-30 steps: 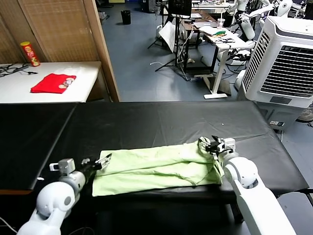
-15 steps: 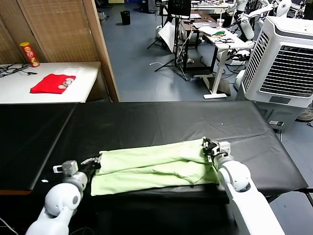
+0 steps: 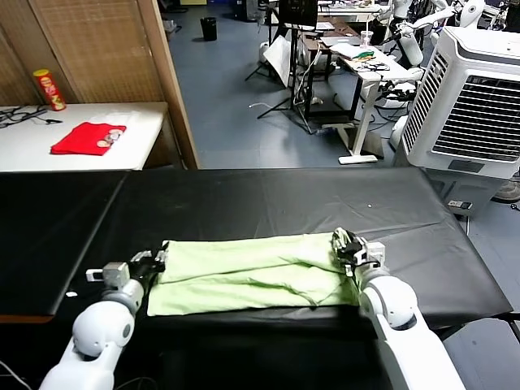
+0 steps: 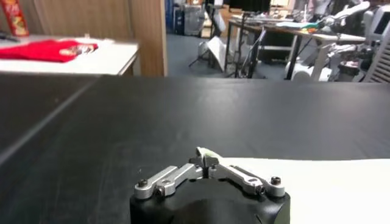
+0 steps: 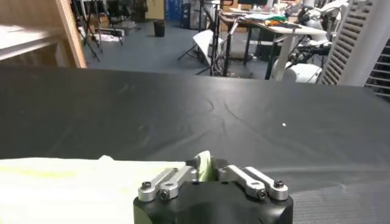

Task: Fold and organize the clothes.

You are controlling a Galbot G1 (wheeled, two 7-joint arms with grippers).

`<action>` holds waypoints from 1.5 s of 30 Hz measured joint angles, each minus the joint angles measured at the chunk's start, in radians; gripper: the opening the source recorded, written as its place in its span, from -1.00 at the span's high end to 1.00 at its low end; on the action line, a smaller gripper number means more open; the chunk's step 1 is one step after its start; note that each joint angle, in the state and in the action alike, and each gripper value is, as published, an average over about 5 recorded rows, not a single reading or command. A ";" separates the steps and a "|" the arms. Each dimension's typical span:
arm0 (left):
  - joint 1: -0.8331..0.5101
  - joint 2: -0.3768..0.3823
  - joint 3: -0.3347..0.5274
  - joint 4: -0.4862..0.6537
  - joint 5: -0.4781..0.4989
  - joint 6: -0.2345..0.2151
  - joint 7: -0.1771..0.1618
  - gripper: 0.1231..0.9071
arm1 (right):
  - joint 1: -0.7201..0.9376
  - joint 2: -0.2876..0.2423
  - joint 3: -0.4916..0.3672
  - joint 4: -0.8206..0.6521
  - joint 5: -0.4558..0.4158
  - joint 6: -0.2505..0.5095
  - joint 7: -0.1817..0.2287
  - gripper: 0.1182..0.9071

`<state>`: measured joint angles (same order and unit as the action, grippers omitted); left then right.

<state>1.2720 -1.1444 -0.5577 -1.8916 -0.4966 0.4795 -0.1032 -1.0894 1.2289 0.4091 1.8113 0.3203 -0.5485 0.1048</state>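
The pale green T-shirt (image 3: 244, 275) lies as a long folded band across the near part of the black table (image 3: 268, 203). My left gripper (image 3: 156, 262) is at the band's left end, a little above the table. In the left wrist view its jaws (image 4: 207, 159) are shut on a corner of the fabric, and the shirt (image 4: 323, 185) runs away beside them. My right gripper (image 3: 345, 244) is at the band's right end. In the right wrist view it (image 5: 204, 165) pinches an upright fold of green cloth, with the shirt (image 5: 61, 182) spreading off to one side.
A red folded garment (image 3: 88, 138) and a chips can (image 3: 50, 89) sit on the white side table at the far left. A wooden partition (image 3: 166, 73) stands behind the table. A large air cooler (image 3: 475, 89) stands at the right. The table's front edge runs just below the shirt.
Both grippers have stayed a little above the table at the shirt's ends. The left end has shifted left, and the shirt now lies flatter and straighter.
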 joint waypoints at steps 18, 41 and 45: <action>0.218 -0.062 -0.074 -0.125 -0.099 -0.021 0.002 -0.69 | -0.079 -0.038 0.034 0.136 0.024 0.003 -0.018 -0.72; 0.226 -0.140 -0.048 -0.117 0.086 -0.040 0.019 0.90 | -0.051 -0.010 0.030 0.130 0.020 0.009 -0.032 -0.72; 0.215 -0.109 -0.062 -0.092 0.211 -0.094 0.046 0.90 | -0.053 -0.007 0.037 0.135 0.020 0.008 -0.031 -0.72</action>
<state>1.4869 -1.2535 -0.6200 -1.9840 -0.2856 0.3857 -0.0574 -1.1428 1.2219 0.4459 1.9462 0.3406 -0.5405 0.0741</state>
